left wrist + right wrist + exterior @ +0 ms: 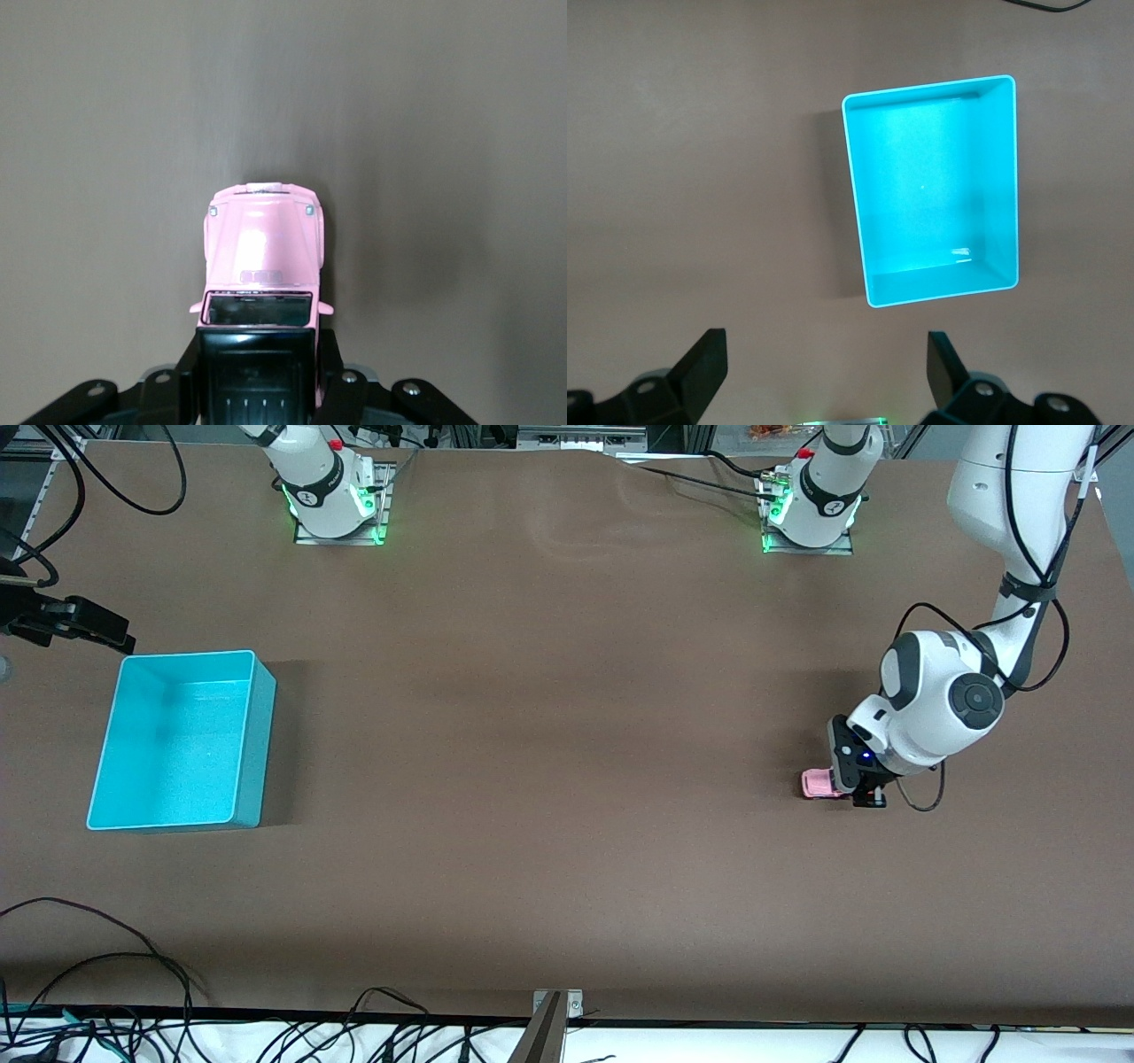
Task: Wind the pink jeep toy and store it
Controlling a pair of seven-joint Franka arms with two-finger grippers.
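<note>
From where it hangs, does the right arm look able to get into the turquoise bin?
Probably yes. The right gripper hangs with fingers open beside the turquoise bin, which is open-topped and looks empty. The left gripper is shut on the pink jeep toy at the left arm's end.

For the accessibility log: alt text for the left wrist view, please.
The left gripper is shut on the pink jeep toy, its black fingers clamping the black-roofed cab, the pink hood pointing away over the bare brown table.
</note>
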